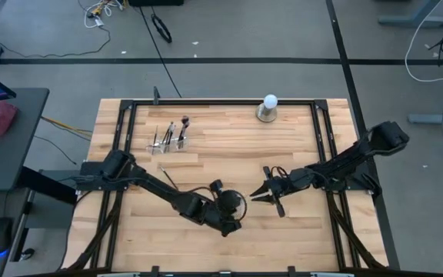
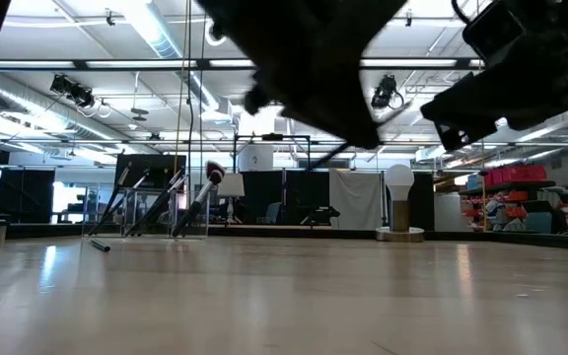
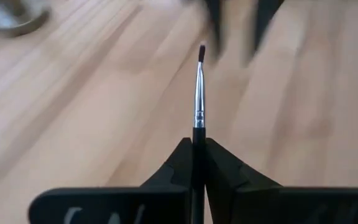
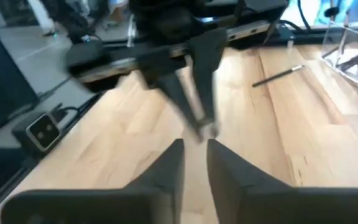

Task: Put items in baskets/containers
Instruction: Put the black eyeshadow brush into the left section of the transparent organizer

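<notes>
Your left hand (image 3: 193,163) is clenched on a thin makeup brush (image 3: 199,93), its handle pinched between the two fingers and its silver ferrule and reddish tip sticking straight out ahead, above the bare tabletop (image 1: 306,231). In the high view this hand (image 1: 242,201) sits near the middle of the tabletop, with the right hand (image 1: 261,190) just beside it, nose to nose. The right hand's fingers (image 4: 166,171) stand slightly parted with nothing between them, so it is released.

The clear holder (image 1: 169,142) lies well away from your left hand, toward the far side of the tabletop, with several brushes already leaning in it. One loose brush (image 1: 168,179) lies on the wood between the holder and the left arm.

To do this step well, I judge you should keep the grip firm and lift first. Then carry the brush over an open compartment, tilt it upright, and lower it in before releasing. Move clear of the right hand as you go; the brush is thin and could slip or snag.
</notes>
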{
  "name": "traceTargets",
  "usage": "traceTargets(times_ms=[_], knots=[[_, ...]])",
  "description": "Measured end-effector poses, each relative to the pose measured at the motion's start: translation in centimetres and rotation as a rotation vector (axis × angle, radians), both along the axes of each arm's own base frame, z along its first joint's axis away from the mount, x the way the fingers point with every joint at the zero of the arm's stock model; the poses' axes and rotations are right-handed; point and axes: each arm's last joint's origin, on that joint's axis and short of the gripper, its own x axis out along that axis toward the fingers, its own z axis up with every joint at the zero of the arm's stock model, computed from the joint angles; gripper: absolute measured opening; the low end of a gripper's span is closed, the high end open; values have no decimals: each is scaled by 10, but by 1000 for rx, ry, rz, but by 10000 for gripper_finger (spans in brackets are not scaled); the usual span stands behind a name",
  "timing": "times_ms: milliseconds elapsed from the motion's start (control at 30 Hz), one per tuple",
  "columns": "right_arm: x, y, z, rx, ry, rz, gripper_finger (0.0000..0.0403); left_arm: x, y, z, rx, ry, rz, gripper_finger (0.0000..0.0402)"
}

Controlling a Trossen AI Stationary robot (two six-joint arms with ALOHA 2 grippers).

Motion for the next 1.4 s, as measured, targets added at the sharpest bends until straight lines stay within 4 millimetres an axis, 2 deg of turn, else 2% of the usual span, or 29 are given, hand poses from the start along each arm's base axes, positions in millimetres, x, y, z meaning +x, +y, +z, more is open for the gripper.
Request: traceTargets(times_ms=[100,267,400,567,733,967,1167,1400], knots=[[-7,-3,8,-31,23,9,99,-22,-2,4,68,68,106,20],[-15,-5,19,-46,11,12,124,-69,-2,26,187,48,320,20],[-15,-6,21,-45,0,11,129,-110,7,47,272,-115,435,20],[-15,-6,21,-49,2,12,124,-159,41,58,232,-338,530,20],[-15,-6,21,-64,-5,15,116,-199,85,55,140,-433,636,20],[-15,-6,22,-70,-20,17,109,-243,132,52,179,-424,721,20],[-15,-6,22,-77,-25,16,109,-260,153,29,311,-367,763,20],[-15,-6,23,-80,-32,17,109,-271,163,-12,344,-342,795,20]])
